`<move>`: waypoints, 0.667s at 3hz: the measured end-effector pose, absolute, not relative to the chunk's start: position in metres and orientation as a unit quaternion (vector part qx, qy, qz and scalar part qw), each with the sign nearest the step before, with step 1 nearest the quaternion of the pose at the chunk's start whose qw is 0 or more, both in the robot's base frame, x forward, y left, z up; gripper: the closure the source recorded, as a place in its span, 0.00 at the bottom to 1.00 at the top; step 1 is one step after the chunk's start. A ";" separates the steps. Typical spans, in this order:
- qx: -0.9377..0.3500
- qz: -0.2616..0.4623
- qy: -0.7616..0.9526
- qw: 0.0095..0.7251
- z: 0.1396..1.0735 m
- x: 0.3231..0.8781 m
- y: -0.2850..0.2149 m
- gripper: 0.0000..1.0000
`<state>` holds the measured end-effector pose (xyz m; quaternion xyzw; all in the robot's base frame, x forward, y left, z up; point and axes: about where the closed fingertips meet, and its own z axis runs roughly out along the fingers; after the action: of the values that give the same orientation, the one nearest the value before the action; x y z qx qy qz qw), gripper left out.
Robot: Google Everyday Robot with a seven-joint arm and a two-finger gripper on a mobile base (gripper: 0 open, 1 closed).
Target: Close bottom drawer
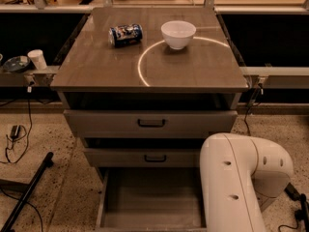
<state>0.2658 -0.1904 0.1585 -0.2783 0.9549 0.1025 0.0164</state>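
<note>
The bottom drawer (149,197) is pulled far out of the grey-brown cabinet, its bare tray floor showing at the lower middle of the camera view; its front and handle lie below the frame edge. Above it sit the middle drawer (145,157) and the top drawer (150,123), each with a black bar handle and each slightly proud of the cabinet. My white arm (236,182) fills the lower right, beside the open tray's right side. The gripper is out of view.
On the cabinet top (96,66) lie a blue can (125,34) on its side and a white bowl (178,34). A white cup (37,59) stands on a shelf at left. A black pole (26,195) and cables lie on the speckled floor at left.
</note>
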 end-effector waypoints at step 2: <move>-0.315 0.115 0.941 0.042 0.146 0.302 -0.167 0.00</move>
<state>0.3019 -0.1671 0.1459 -0.3150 0.9412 0.1146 0.0416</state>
